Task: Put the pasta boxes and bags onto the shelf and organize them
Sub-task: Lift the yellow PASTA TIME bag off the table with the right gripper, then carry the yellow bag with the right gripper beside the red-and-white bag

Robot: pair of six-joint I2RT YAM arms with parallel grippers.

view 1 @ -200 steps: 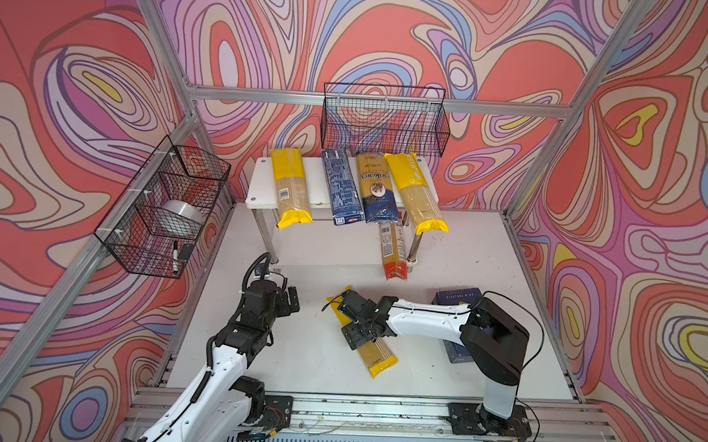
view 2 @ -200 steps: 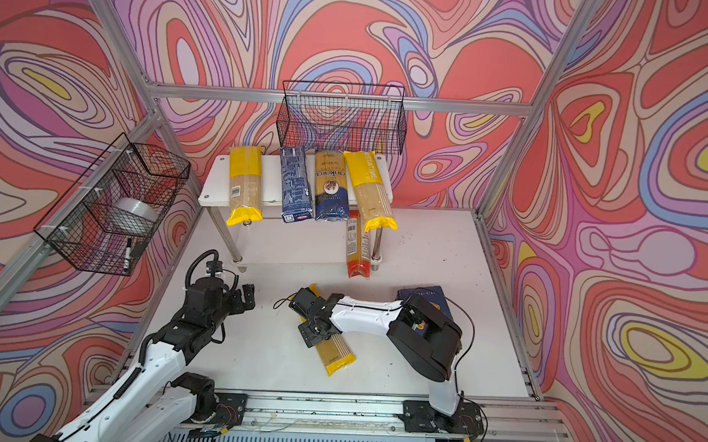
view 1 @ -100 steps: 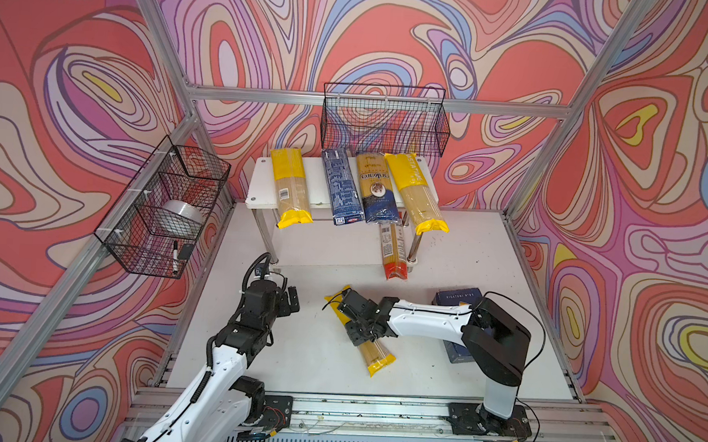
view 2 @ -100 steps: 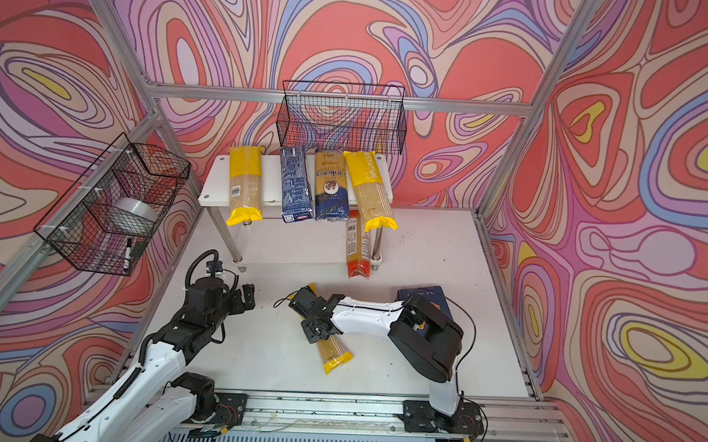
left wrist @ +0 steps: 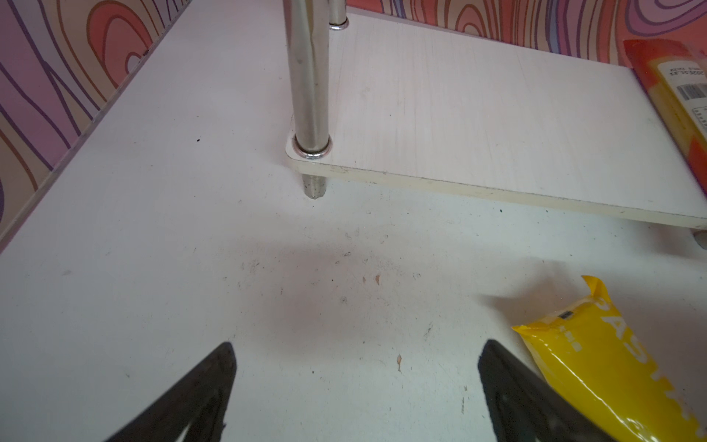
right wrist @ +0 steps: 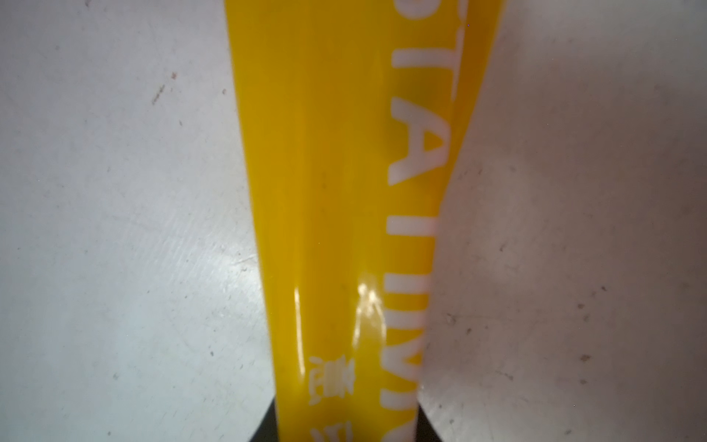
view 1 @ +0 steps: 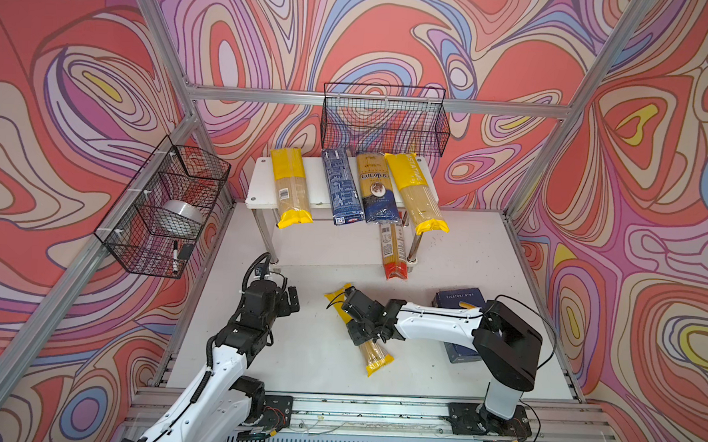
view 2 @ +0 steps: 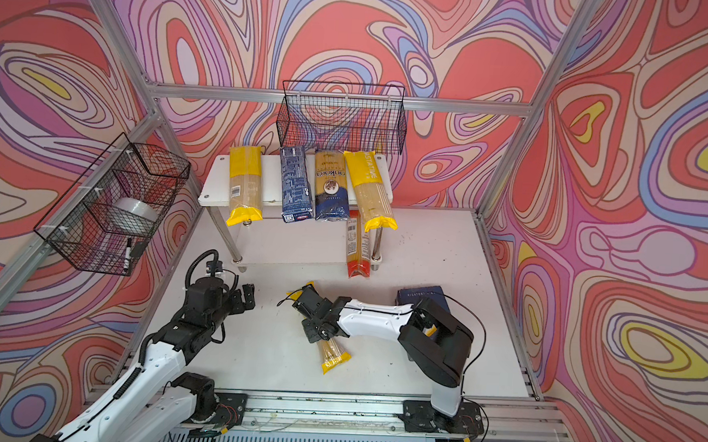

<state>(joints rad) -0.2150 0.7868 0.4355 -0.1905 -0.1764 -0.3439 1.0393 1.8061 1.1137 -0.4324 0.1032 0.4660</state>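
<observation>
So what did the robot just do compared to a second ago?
The right gripper closed its jaws onto the yellow-and-clear plastic spaghetti packet lying on the white table. The left gripper stayed open and still, and nothing on the white two-tier shelf moved.

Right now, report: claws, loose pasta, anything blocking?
Left claw open, empty. Right claw shut on yellow bag on table. Blue box unplaced. Lower shelf mostly free.

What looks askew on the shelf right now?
On the top tier of the shelf, the rightmost yellow packet lies slanted more than its neighbours, its end jutting furthest past the front edge. Below, the red-ended packet pokes out over the lower tier's front.
</observation>
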